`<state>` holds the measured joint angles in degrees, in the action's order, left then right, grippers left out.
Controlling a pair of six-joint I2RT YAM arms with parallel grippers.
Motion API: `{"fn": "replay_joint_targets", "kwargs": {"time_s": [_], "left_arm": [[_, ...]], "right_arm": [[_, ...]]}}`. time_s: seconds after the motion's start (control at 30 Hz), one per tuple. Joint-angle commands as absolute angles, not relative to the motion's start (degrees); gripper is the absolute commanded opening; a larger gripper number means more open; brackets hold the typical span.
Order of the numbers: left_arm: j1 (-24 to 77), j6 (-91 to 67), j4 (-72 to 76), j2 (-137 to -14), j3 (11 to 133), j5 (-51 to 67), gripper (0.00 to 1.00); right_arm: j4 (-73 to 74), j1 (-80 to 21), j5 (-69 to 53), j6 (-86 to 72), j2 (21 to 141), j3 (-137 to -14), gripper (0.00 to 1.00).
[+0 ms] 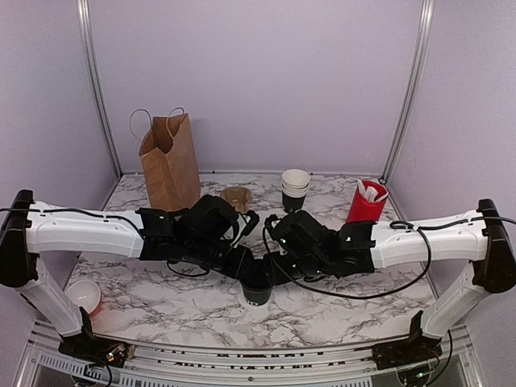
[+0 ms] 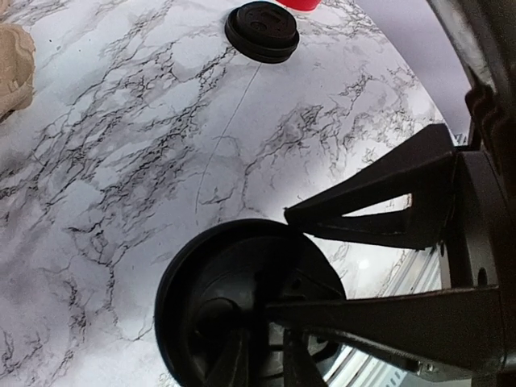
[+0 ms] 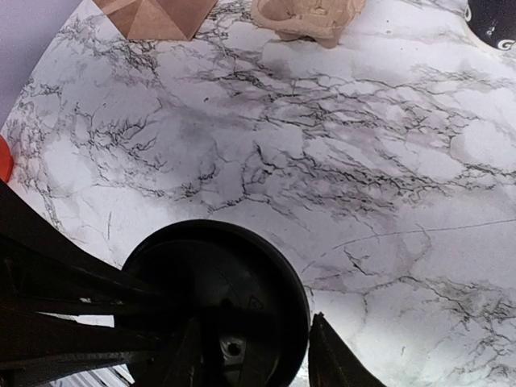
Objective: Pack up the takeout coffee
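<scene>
Black lidded paper cup, the takeout coffee (image 1: pixel 258 293), stands upright on the marble-pattern desk (image 1: pixel 161 302). It is front centre, where the two arms meet.

Right tool (image 3: pixel 226 343): over the lid, jaws part open. It does not grip the cup.

Left tool (image 2: pixel 278 262): over the lid, jaws narrowly parted. Both fingers are over the lid top. Whether it grips anything, cannot tell.

Back left: brown paper bag (image 1: pixel 171 161), upright, top open. A cardboard cup carrier (image 1: pixel 236 197) is just beside it. Back centre: stack of lidless cups (image 1: pixel 295 189). Back right: red cup (image 1: pixel 367 203). A loose black lid (image 2: pixel 262 31) lies flat on the desk, well apart from the coffee.
</scene>
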<state>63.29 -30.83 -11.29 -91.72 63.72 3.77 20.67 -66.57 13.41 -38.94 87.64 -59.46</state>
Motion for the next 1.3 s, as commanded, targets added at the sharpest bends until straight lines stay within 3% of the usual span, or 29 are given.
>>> {"fn": "replay_joint_targets", "kwargs": {"time_s": [0.0, 0.13, 0.27, 0.47, 0.57, 0.97, 1.27], "left_arm": [[63.03, -27.74, -20.33, -87.33, 71.91, 0.71, 0.17], [62.93, -26.97, -23.69, -84.72, 76.49, -0.17, 0.18], [62.91, -27.79, -24.09, -83.95, 73.10, -0.77, 0.18], [63.60, -34.25, -9.60, -91.10, 55.35, 7.50, 0.19], [65.09, -36.61, -3.67, -96.57, 53.41, 10.56, 0.20], [63.20, -31.82, -14.04, -88.25, 60.95, 3.98, 0.22], [60.37, -31.29, -16.75, -83.10, 62.28, 1.13, 0.23]], "right_arm": [[30.87, -67.02, 17.73, -34.80, 85.09, -67.65, 0.44], [33.68, -67.23, 21.06, -32.02, 82.75, -73.69, 0.44], [33.72, -68.09, 20.61, -32.74, 81.46, -72.89, 0.45], [19.92, -68.46, 8.07, -40.35, 84.65, -55.69, 0.45], [12.77, -68.47, 1.82, -43.00, 89.02, -49.63, 0.45], [27.94, -68.47, 12.92, -37.91, 84.72, -62.57, 0.47], [30.57, -67.02, 16.75, -33.55, 84.55, -66.95, 0.52]]}}
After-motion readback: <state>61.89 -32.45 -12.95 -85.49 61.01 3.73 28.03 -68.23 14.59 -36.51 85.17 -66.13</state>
